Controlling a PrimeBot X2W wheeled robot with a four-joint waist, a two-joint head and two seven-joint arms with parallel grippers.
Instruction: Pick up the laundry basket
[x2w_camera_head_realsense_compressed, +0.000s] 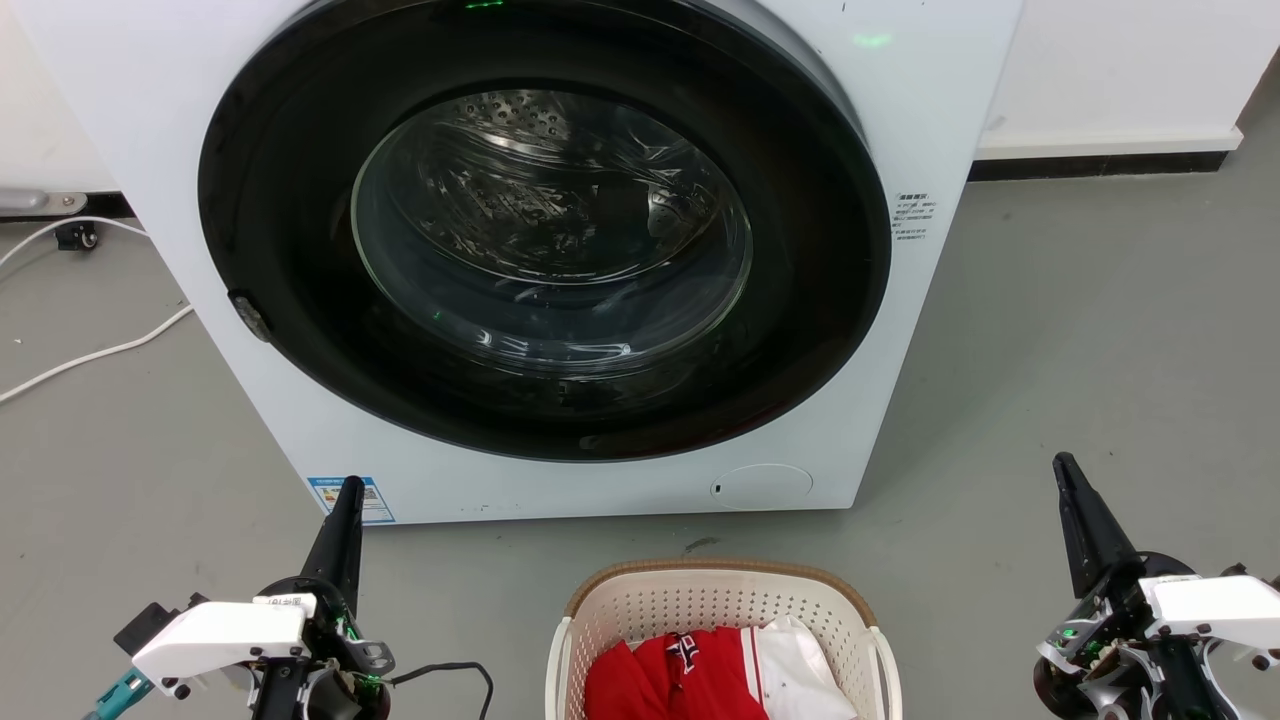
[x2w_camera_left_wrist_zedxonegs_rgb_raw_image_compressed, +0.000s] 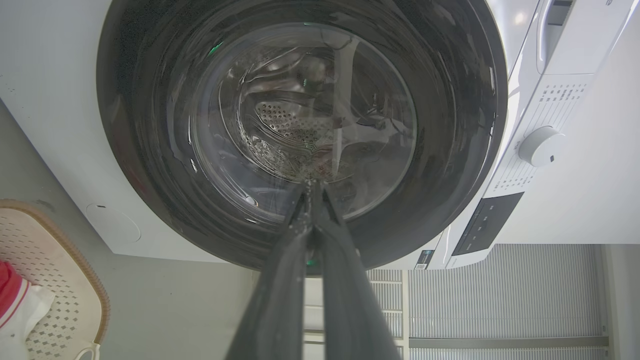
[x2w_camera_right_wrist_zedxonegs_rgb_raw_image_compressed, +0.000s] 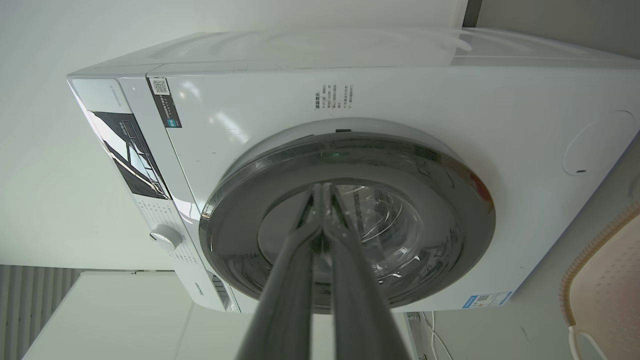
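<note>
Left gripper (x2w_camera_head_realsense_compressed: 347, 495) and right gripper (x2w_camera_head_realsense_compressed: 1066, 475) flank the laundry basket (x2w_camera_head_realsense_compressed: 716, 573), fingers pressed together.
Each pair of dark fingers is closed tip to tip on nothing, pointing at the washing machine (x2w_camera_head_realsense_compressed: 905, 110) ahead. Between the two grippers, back from the fingertips and touching neither, the basket sits on the floor (x2w_camera_head_realsense_compressed: 1080, 330), holding red clothes (x2w_camera_head_realsense_compressed: 660, 685) and a white garment (x2w_camera_head_realsense_compressed: 800, 665).
</note>
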